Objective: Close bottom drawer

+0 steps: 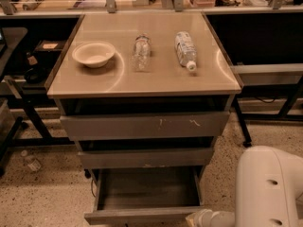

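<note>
Lining up — the open bottom drawer lies just left of the end effector, grip state untellable; next, push inward

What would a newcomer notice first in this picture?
The bottom drawer stands pulled far out, near the floor. The gripper sits at its front right corner, beside the big white arm. On the cabinet top lie a bowl, a clear bottle and a labelled bottle.
</note>
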`<control>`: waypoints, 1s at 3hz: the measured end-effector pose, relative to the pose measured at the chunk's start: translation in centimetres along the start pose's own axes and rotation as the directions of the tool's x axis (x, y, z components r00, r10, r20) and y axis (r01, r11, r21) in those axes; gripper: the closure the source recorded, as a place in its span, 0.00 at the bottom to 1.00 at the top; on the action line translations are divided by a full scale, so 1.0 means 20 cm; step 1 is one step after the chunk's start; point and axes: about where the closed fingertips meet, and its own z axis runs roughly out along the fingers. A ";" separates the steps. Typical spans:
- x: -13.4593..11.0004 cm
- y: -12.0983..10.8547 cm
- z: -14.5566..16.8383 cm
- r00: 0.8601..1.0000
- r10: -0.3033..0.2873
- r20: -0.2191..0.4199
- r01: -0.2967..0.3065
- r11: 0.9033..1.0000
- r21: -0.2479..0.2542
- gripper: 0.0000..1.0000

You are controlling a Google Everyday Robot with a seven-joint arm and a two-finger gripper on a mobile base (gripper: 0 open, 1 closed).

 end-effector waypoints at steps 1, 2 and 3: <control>-0.05 -0.04 0.11 0.999 -0.001 0.032 0.001 1.000 -0.008 1.00; -0.10 -0.09 0.21 0.998 -0.001 0.063 0.002 1.000 -0.013 1.00; -0.17 -0.15 0.29 0.996 -0.013 0.090 0.014 1.000 -0.008 1.00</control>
